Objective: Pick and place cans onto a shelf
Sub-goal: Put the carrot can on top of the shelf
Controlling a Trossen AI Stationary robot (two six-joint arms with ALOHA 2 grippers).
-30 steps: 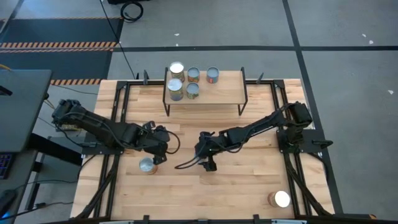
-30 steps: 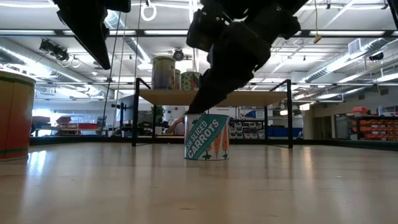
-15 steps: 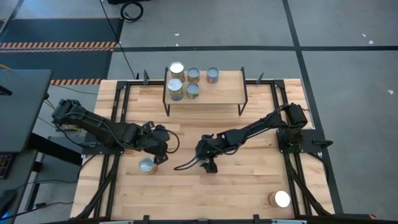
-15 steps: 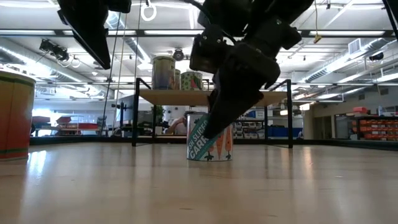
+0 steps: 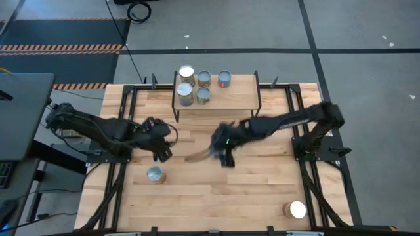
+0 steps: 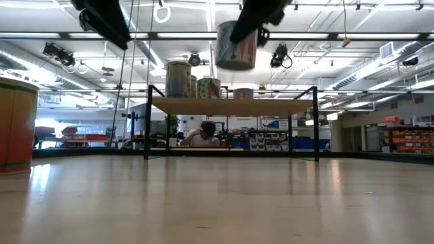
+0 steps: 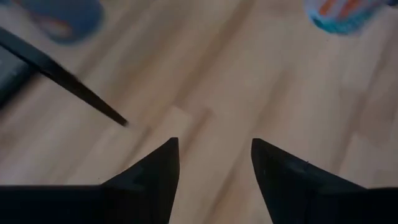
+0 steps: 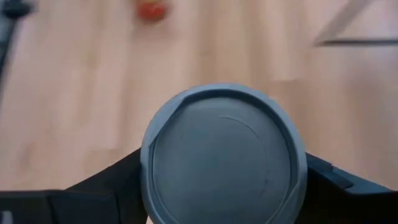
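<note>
From where I stand, nearest is a big orange-banded can [image 6: 15, 125] on the table, well in front of the shelf [image 5: 216, 97]; a second loose can [image 5: 155, 174] sits at the front right corner. The left gripper [image 7: 214, 165] hangs empty, its fingers parted, in front of the shelf's left end. The right gripper [image 5: 225, 145] is clamped on the carrots can [image 6: 236, 45], fingers hugging its sides, lifted clear above shelf height and still short of the board. Five cans already crowd the shelf's left half and middle. I'd say carry it level to the bare right end, lower gently, and let go only once it sits flat, clear of the neighbours.
</note>
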